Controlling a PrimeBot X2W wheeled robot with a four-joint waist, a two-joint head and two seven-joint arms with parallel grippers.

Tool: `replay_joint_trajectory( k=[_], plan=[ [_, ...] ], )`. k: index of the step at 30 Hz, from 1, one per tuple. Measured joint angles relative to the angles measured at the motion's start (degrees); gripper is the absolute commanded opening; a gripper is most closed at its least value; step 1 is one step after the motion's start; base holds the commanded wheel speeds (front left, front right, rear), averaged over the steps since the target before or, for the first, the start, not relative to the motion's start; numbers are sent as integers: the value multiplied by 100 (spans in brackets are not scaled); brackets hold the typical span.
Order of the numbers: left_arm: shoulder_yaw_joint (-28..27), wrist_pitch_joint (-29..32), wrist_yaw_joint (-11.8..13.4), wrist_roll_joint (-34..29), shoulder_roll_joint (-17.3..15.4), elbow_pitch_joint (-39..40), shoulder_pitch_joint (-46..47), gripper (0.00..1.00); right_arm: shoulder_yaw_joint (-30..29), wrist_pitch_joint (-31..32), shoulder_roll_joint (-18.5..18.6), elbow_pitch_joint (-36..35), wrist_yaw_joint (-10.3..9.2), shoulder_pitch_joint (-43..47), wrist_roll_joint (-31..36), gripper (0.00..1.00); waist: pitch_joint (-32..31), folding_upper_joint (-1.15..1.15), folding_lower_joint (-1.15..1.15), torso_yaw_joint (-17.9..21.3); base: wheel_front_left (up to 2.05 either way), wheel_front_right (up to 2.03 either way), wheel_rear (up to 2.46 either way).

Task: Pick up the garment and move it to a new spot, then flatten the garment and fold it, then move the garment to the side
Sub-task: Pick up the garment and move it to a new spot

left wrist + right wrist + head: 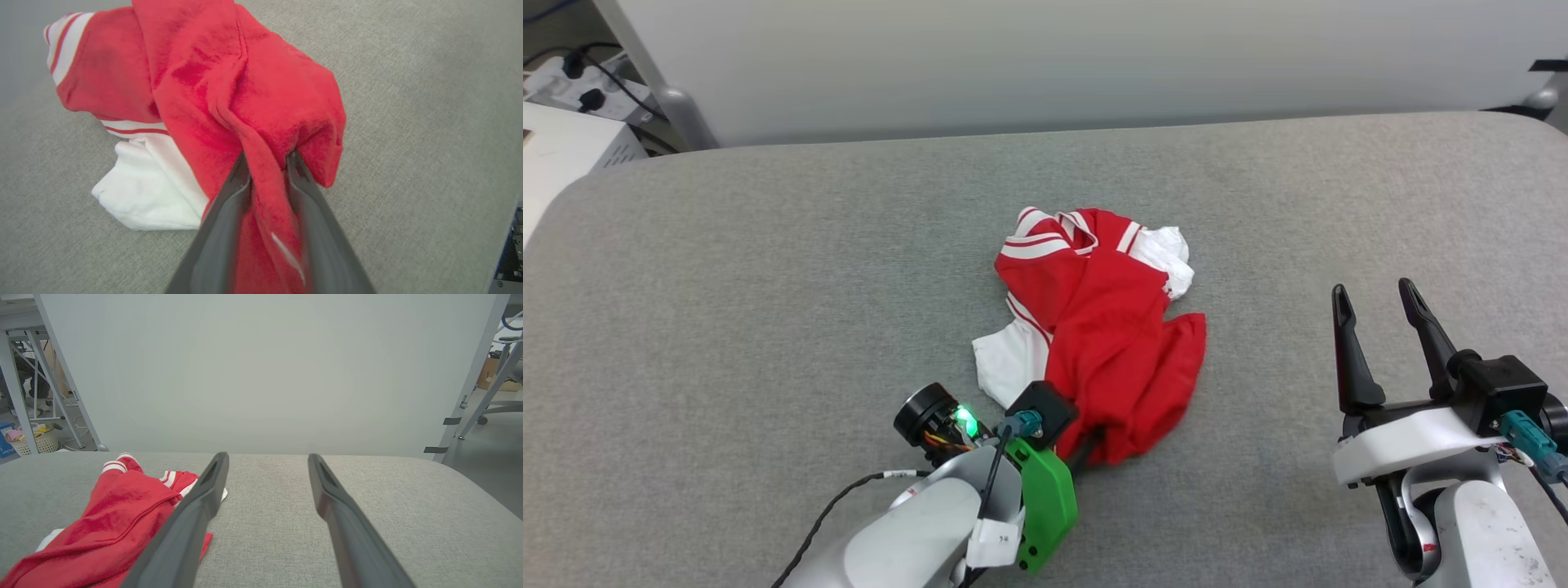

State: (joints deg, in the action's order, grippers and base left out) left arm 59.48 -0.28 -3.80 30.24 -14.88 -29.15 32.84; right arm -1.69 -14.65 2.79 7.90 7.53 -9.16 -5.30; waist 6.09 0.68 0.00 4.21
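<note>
Currently: left gripper (267, 157) is low at the near edge of the garment (1094, 327), its 2 dark fingers (229, 204) narrowly parted. A fold of red cloth is wedged in the gap and touches both inner faces, so this reads as a pinch on the hem. From that pinch the cloth rises in a ridge toward the far side.

Garment: a crumpled heap near the middle of the grey padded surface (768, 286), not spread out. Red body is uppermost. 1 white sleeve (1013, 359) spills out at the near left, just beside the left wrist. Striped white-red trim (1037, 241) sits at the far end of the heap, with more white cloth at the far right. No lettering can be read in this crumple.

Right gripper (1374, 287): well apart from the garment, on the right, above bare grey surface. Fingers are spread wide with nothing between them. In the right wrist view the red heap lies to the left of them.

Background: pale panel (1045, 65) stands along the far edge of the surface.
</note>
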Motion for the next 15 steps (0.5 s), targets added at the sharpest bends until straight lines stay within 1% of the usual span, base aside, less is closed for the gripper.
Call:
replay_joint_trajectory(
  k=[6, 11, 13, 15],
  plan=[
    [-27, -376, 11, 2, 86, -23, -13, 100, 15, 0, 0, 35, 0, 105, 16, 100, -181, 0, 0, -202, 0, 0, 0],
    [-316, -749, 164, 78, 30, 246, -13, 100, -57, 0, -2, 56, 0, 238, 54, 100, -369, 0, 0, -377, 0, 0, 0],
    [-506, -891, 327, 119, -69, 442, -14, 100, -107, 0, -1, 55, 0, 289, 62, 100, -462, 0, 0, -474, 0, 0, 0],
    [-726, -1040, 517, 138, -248, 557, -15, 100, -140, 0, 2, 42, 0, 330, 70, 100, -533, 0, 0, -555, 0, 0, 0]
  ],
)
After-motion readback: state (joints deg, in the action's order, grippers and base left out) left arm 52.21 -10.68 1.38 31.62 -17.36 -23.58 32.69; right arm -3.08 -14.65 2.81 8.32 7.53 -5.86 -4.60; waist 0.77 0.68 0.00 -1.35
